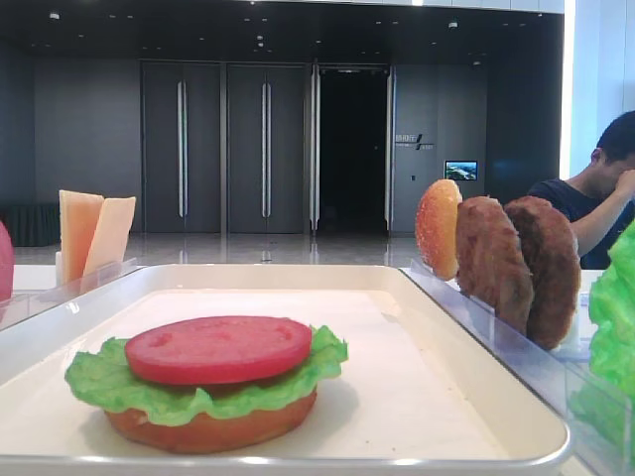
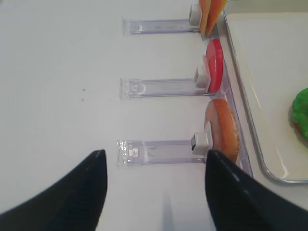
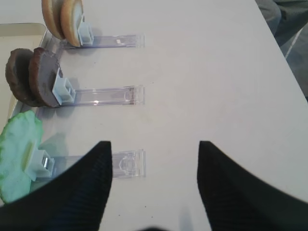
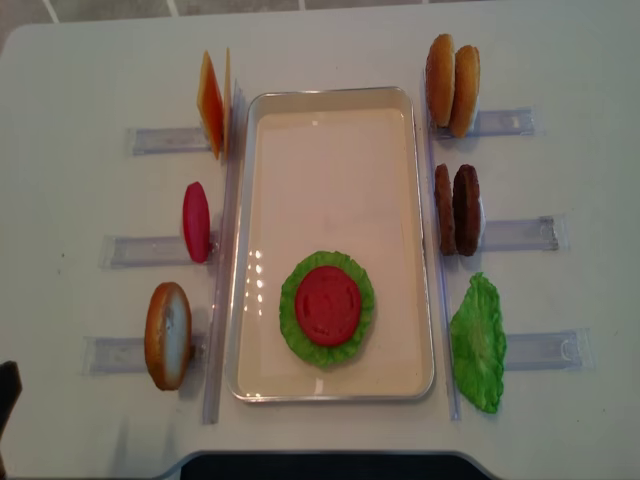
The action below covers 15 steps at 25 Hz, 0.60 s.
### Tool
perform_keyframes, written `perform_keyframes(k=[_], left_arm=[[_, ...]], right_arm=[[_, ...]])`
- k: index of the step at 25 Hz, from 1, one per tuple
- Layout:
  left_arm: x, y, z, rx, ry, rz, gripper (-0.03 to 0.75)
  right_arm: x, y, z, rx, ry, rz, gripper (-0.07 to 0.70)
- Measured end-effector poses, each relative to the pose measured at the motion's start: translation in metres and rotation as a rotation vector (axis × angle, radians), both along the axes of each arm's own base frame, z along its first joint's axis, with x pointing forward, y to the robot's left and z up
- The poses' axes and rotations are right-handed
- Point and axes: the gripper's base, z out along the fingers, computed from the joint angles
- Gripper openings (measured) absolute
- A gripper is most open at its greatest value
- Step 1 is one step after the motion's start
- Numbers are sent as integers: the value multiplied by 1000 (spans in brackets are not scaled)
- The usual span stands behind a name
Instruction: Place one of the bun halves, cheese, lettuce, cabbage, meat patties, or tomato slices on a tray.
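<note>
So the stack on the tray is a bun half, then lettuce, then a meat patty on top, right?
Not quite. On the tray the bun half carries the lettuce, but the top layer is a red tomato slice, not a meat patty. The low exterior high view shows it; both meat patties stand in their rack.

White tabletop, matte, with faint specks on the left side. Six clear plastic racks lay flat on it, three on each side, each running outward. Left side: far rack, middle rack, near rack. Right side: far rack, middle rack, near rack. Each rack carried a small pale clip block at its inner end. Beyond the tabletop: dark hall wall with tall double doors bearing long vertical handles, one dark open doorway, a small lit screen. A person in a dark shirt sat at far right, head bowed.
</note>
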Motion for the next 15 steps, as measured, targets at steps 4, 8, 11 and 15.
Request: perform_keyframes(k=[4, 8, 11, 15], left_arm=[[-11, 0, -18, 11, -50, -6, 483], [-13, 0, -23, 15, -67, -8, 482], [-13, -1, -23, 13, -74, -14, 477], [-13, -1, -22, 13, -76, -14, 452]], right_arm=[[0, 0, 0, 0, 0, 0, 407], [0, 0, 0, 0, 0, 0, 407], [0, 0, 0, -4, 0, -3, 407], [0, 0, 0, -4, 0, -3, 407]])
